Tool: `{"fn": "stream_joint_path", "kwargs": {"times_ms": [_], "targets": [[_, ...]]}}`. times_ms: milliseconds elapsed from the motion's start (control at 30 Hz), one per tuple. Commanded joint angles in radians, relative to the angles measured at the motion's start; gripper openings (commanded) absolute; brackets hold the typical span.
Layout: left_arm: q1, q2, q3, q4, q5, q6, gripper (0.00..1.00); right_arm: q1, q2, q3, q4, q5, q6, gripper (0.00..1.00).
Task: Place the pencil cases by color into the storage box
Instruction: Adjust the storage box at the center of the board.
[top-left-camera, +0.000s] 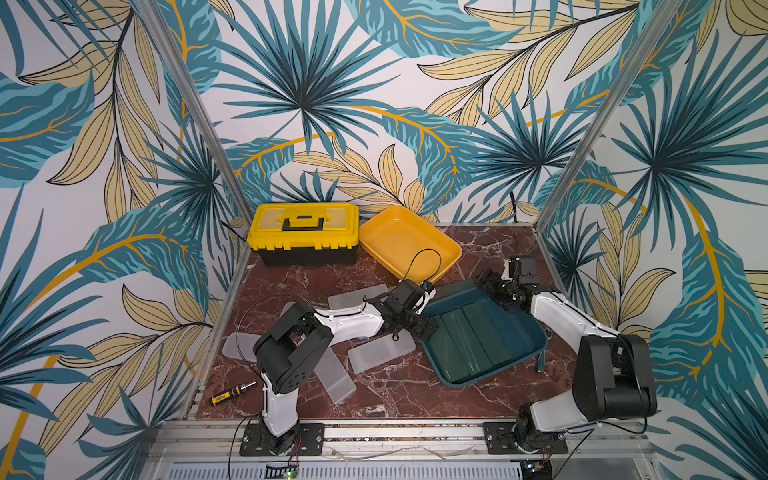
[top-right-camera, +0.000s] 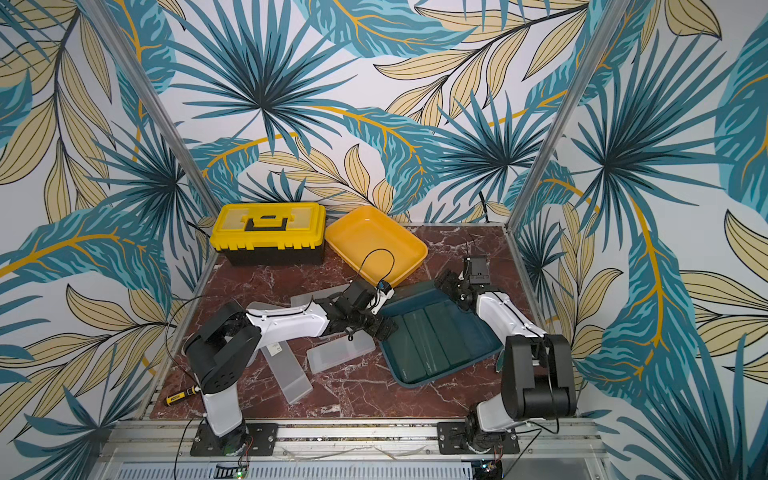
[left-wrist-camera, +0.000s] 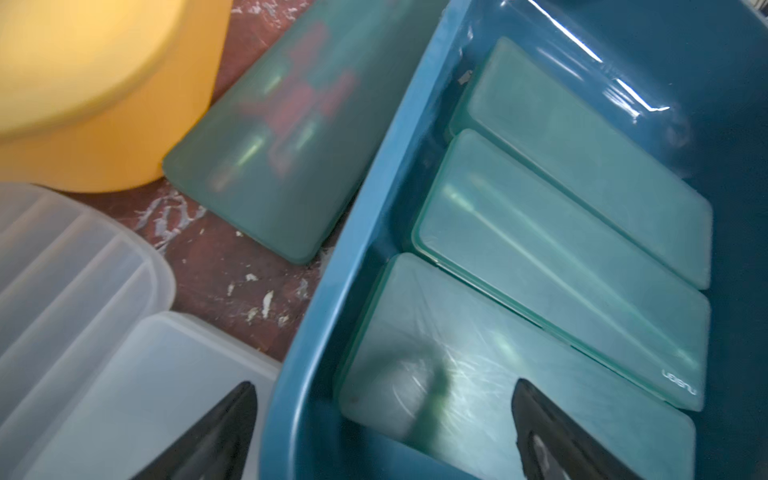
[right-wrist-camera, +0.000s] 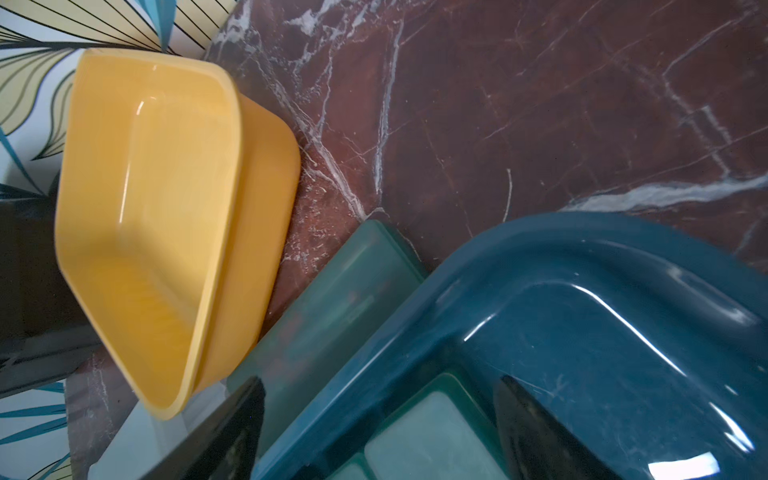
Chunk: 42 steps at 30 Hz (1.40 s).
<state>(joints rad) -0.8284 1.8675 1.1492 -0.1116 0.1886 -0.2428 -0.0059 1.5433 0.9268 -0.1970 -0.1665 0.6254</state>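
Three dark green pencil cases (top-left-camera: 478, 336) (left-wrist-camera: 552, 257) lie side by side in the teal storage box (top-left-camera: 498, 365) (left-wrist-camera: 316, 332). Another green case (left-wrist-camera: 282, 158) (right-wrist-camera: 332, 307) lies on the table between this box and the yellow tray (top-left-camera: 409, 243). Several frosted white cases (top-left-camera: 380, 353) (left-wrist-camera: 158, 395) lie on the table left of the box. My left gripper (top-left-camera: 426, 328) (left-wrist-camera: 386, 432) is open and straddles the box's left rim, holding nothing. My right gripper (top-left-camera: 490, 286) (right-wrist-camera: 380, 432) is open and empty over the box's far corner.
A closed yellow toolbox (top-left-camera: 303, 232) stands at the back left beside the empty yellow tray (right-wrist-camera: 158, 232). A small screwdriver (top-left-camera: 232, 394) lies near the front left edge. Metal frame posts and patterned walls close in the red marble table (top-left-camera: 415, 395).
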Motion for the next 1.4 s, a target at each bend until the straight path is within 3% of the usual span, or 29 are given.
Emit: {"fn": "stream_joint_path", "kwargs": {"times_ms": [0,567,1000,1367], "targets": [[-0.014,-0.035,0.027,0.030,0.039,0.003,0.96,-0.005,0.037,0.025,0.045,-0.005,0.003,0.87],[-0.084,-0.027,0.044,0.041,0.086,-0.020,0.96,-0.005,0.199,0.229,0.041,-0.025,-0.045,0.86],[-0.100,-0.011,0.116,0.052,0.162,-0.006,0.96,-0.007,0.131,0.238,-0.006,0.019,-0.124,0.86],[-0.062,-0.199,0.010,0.047,-0.065,0.090,0.96,-0.008,-0.061,0.163,-0.086,0.029,-0.186,0.86]]}}
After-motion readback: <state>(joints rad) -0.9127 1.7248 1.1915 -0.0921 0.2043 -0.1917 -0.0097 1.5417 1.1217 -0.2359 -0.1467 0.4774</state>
